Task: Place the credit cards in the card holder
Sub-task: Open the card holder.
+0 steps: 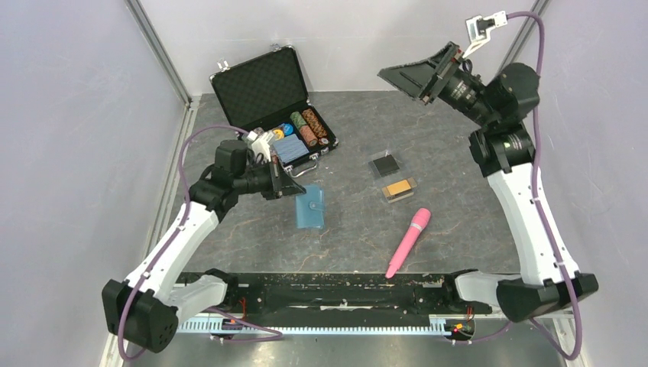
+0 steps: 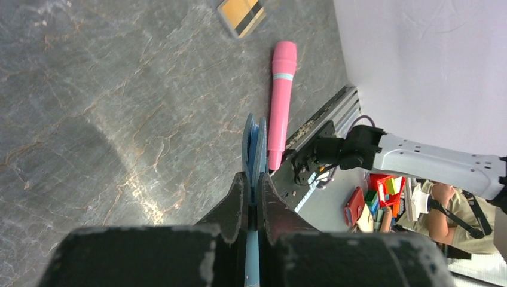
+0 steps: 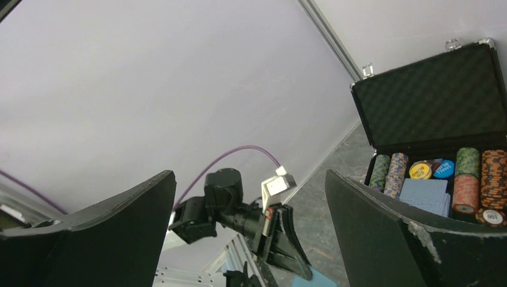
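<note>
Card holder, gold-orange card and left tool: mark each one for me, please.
card holder [image 1: 310, 209], top external view, middle of its blue cover.
gold-orange card [image 1: 398, 188], top external view, centre of its face.
left tool [image 2: 252, 179], left wrist view, midway between its fingertips, shut on the card holder's edge.

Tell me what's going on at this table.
The left gripper is shut on one edge of the teal card holder, which is closed, near the middle of the table. The right gripper is raised high above the table, open and holding nothing. None of the credit cards are in yet: a dark card and a gold-orange card lie on the table off to the holder's right.
</note>
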`<action>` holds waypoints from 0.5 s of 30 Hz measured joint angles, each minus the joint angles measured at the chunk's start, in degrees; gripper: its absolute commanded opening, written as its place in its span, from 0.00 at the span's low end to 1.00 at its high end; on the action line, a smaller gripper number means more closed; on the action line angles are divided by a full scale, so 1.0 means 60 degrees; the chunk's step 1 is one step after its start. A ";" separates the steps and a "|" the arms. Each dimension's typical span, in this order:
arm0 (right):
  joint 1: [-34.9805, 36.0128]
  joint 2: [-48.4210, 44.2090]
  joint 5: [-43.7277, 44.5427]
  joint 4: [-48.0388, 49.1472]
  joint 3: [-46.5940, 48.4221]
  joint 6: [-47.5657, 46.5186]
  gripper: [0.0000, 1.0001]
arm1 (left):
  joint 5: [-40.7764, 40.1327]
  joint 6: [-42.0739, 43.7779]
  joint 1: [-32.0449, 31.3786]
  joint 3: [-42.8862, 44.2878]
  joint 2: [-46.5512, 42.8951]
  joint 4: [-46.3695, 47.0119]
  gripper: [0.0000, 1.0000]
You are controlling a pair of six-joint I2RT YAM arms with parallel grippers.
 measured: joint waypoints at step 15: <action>0.0076 -0.1563 0.0346 -0.3592 -0.3453 -0.3410 0.98 | -0.0277 -0.1432 -0.0004 0.0087 -0.2153 -0.0222 0.02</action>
